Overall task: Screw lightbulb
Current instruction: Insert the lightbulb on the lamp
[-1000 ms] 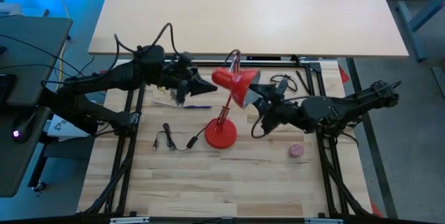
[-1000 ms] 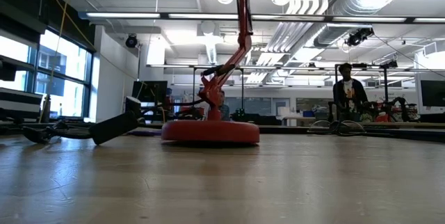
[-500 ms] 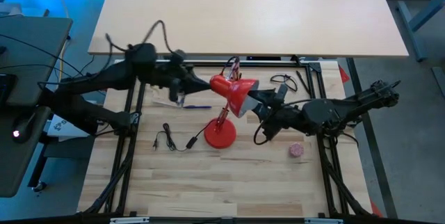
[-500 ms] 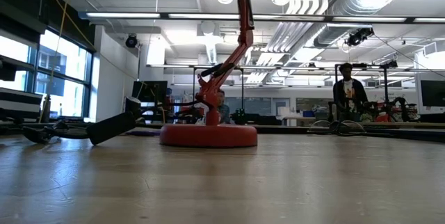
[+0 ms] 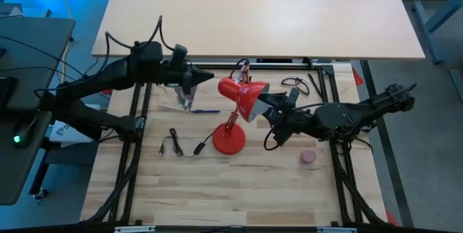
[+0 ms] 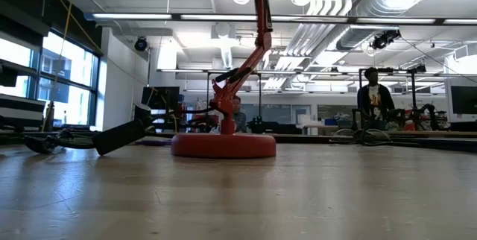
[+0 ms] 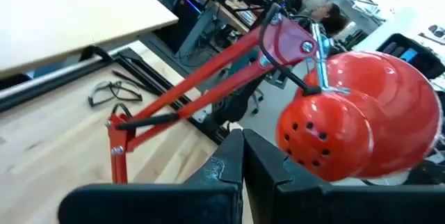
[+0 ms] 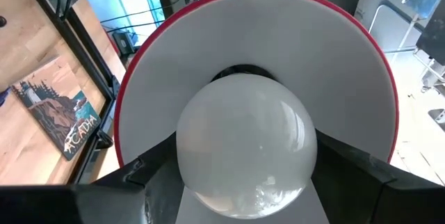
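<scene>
The lightbulb [image 8: 247, 139] sits between the right gripper's [image 8: 247, 182] fingers, its round end toward the wrist camera and its long axis running into the mouth of the red lamp's shade [image 8: 174, 64]; the base is hidden. The left gripper [image 5: 206, 78], fingers pressed together and holding nothing, hangs just behind the shade. A card [image 8: 64, 113] on the table reads "ACADIA". The surface is light wood planking [image 5: 239, 189]. An open workshop lies beyond, with a person [image 6: 372, 98] standing far off.

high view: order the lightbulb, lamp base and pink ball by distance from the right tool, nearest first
1. lightbulb, held in the right tool, inside the lamp shade.
2. lamp base, toward the left arm's side.
3. pink ball, on the right arm's side.
</scene>
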Robot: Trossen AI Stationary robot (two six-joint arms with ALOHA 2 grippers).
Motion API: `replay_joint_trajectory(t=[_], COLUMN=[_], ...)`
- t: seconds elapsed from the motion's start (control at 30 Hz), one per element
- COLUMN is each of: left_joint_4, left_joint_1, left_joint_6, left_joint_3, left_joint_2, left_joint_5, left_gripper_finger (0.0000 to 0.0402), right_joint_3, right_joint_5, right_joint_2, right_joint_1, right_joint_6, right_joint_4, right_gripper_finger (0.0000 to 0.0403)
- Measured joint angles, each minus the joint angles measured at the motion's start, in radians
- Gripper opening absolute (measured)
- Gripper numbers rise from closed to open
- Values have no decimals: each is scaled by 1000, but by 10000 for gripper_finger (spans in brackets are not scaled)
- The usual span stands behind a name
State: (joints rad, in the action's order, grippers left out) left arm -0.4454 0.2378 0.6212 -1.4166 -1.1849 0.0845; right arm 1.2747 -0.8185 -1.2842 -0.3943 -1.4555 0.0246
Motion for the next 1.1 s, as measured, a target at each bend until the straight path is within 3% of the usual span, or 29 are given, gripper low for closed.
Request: replay_joint_trajectory(t=[0.33, 1.1], left_joint_4=[111, 156], left_joint_1=[-17, -114], left_joint_6=[21, 49], left_joint_3=[-1, -1], left_joint_2=[-12, -34], left_joint_5=[62, 38], left_gripper_finger=[0, 0], right_joint_3=[0, -1], right_joint_5=[3, -10], right_joint_2=[0, 2], right_joint_1=[0, -16], right_joint_6=[-1, 0], right_joint_4=[-1, -5], right_gripper_finger=[257, 257])
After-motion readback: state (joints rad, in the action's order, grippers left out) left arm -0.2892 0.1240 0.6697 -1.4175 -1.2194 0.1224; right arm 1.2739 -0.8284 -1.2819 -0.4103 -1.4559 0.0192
